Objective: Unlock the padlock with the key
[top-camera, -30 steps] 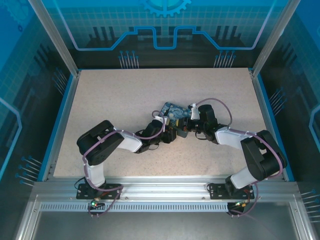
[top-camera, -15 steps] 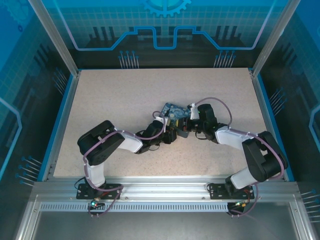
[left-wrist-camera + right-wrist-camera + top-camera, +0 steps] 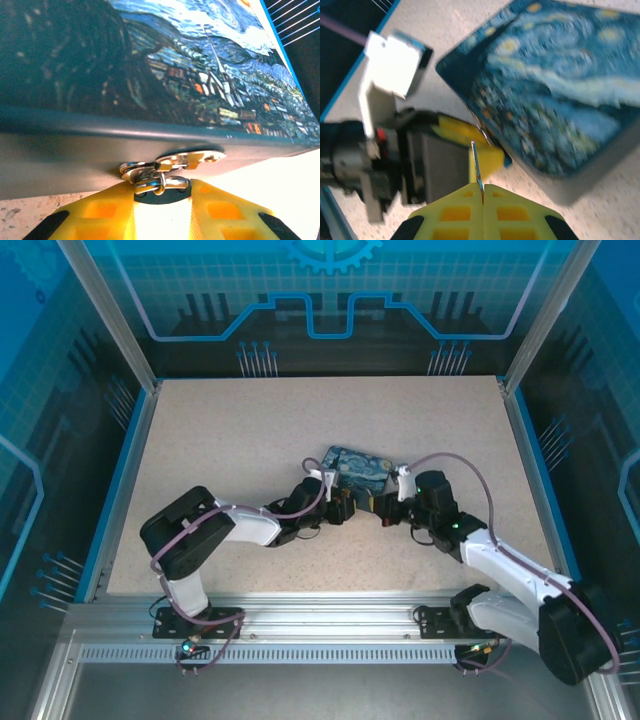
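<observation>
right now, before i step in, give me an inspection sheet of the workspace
surface: speckled table, carrying a painted tin
job's things: padlock hangs on the tin's hasp; key sticks out of the right end effector
clutter: nothing seen
grippers: left end effector straddles the padlock, grip unclear; right end effector shut on the key
cables: purple cables loop along both arms, off the tin
surroundings: aluminium frame at the near edge, blue panels behind
</observation>
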Robot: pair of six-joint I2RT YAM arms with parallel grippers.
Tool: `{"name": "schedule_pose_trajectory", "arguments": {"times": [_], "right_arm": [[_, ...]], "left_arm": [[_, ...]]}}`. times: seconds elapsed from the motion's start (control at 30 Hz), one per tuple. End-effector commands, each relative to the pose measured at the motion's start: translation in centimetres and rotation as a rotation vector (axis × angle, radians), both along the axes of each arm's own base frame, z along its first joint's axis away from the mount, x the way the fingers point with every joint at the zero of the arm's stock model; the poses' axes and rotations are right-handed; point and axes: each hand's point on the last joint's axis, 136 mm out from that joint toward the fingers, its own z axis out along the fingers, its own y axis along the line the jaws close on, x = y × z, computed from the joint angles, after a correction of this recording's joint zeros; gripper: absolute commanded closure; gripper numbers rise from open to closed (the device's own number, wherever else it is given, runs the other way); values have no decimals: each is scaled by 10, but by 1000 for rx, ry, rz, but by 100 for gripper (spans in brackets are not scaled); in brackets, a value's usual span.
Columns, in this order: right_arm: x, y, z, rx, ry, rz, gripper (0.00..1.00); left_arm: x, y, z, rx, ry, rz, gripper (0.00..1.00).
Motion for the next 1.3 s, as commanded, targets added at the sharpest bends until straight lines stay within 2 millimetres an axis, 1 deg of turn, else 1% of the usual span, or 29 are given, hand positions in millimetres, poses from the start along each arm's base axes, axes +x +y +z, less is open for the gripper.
{"name": "schedule_pose_trajectory", "arguments": {"times": [0.0, 0.13, 0.23, 0.33, 0.5, 0.63, 0.83, 0.97, 1.27], "right_arm": [[-18, -8, -18, -86, -10, 32, 100], [-28, -1, -30, -128, -24, 74, 100], [-28, 6, -38, -169, -44, 96, 100], [-24, 11, -42, -196, -73, 116, 100], [-14, 13, -47, -242, -118, 134, 100], [-10, 20, -54, -253, -118, 162, 100], [0, 28, -52, -223, -176, 157, 100], [2, 33, -54, -230, -187, 174, 100], [7, 33, -56, -236, -205, 161, 100]], "left_arm": [[1, -10, 36, -87, -34, -9, 75], [1, -11, 45, -109, -34, -8, 75], [0, -12, 50, -123, -27, -10, 75], [-2, -14, 54, -137, -18, -18, 74], [-4, -13, 59, -145, -10, -17, 74], [-5, -12, 65, -148, -12, -17, 74], [-5, -12, 68, -148, -19, -20, 74], [-6, -12, 70, -150, -19, -22, 74], [-7, -10, 68, -143, -18, -21, 74]]}}
